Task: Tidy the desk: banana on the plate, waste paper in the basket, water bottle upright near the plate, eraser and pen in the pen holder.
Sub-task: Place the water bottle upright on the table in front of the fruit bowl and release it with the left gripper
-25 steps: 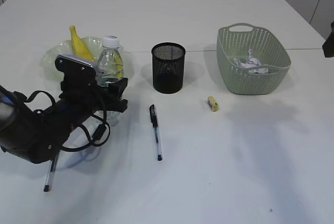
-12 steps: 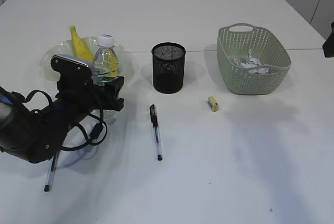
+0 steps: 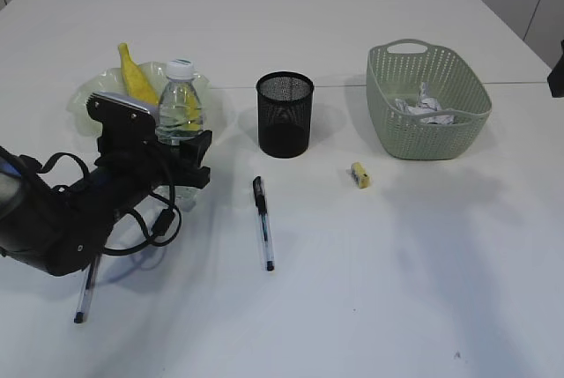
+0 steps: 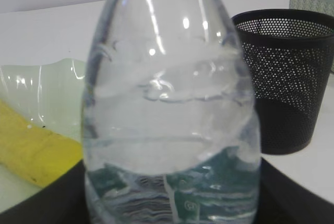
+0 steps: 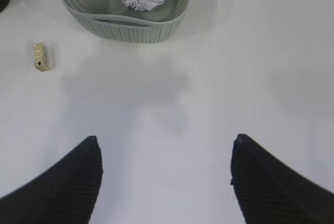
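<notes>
At the far left we see a pen (image 3: 85, 294) lying near the table's (image 3: 370, 290) front edge, partly under the left arm. Above it the left end effector (image 3: 181, 162) brackets the water bottle (image 3: 179, 114), which stands upright just in front of the plate (image 3: 92, 96); whether the jaws grip the bottle or stand slightly off it we cannot tell. The banana (image 3: 134, 74) lies on the plate. A second ago the bottle stood much as it does now, and the arm has hardly moved.

To the right, the pen holder (image 3: 284, 114) stands apart from the bottle with a clear gap between. A second pen (image 3: 262, 221) lies in front of it, open table all round. The eraser (image 3: 359, 174) lies alone between pen holder and basket (image 3: 427, 100). The waste paper (image 3: 425, 107) sits in the basket. The right end effector (image 5: 164, 177) hovers spread wide over bare table before the basket.
</notes>
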